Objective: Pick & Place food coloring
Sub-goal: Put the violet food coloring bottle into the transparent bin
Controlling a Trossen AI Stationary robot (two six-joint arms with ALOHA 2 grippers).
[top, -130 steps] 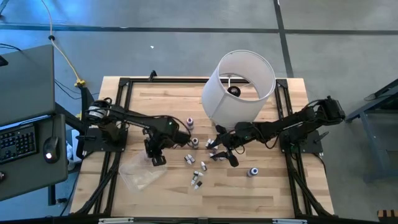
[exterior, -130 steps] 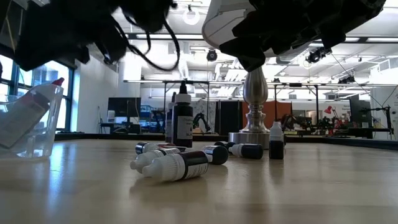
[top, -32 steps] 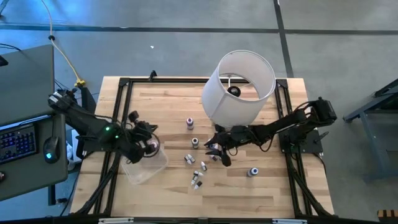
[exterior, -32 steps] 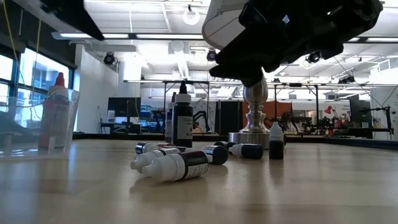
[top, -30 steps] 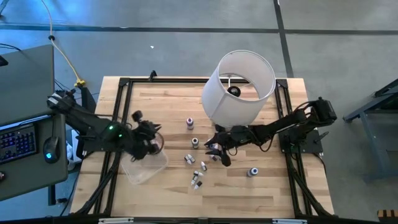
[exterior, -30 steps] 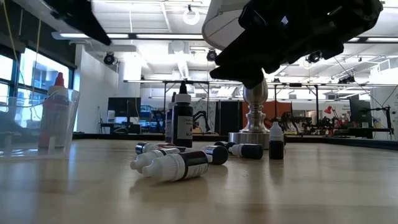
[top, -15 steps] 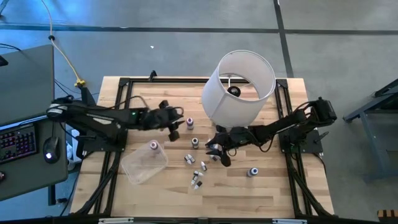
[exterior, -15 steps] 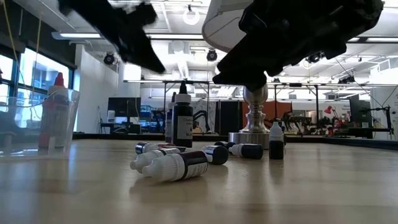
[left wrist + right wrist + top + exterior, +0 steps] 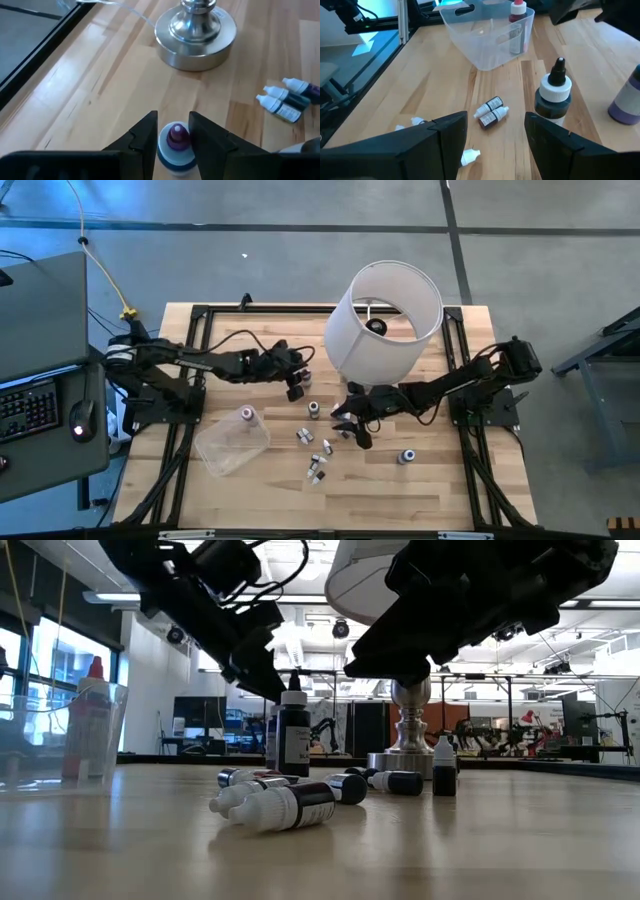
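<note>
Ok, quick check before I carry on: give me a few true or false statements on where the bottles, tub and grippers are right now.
1. The left gripper is open, its fingers either side of an upright purple-capped bottle. True.
2. The tub holds no bottles. False: one pink-capped bottle stands in it.
3. The right gripper is shut on a bottle. False: it is open and holds nothing, hovering near the loose bottles by the lamp.
4. Several bottles lie on their sides on the table. True.
5. The lamp has tipped over. False: it stands upright on its metal base.
</note>
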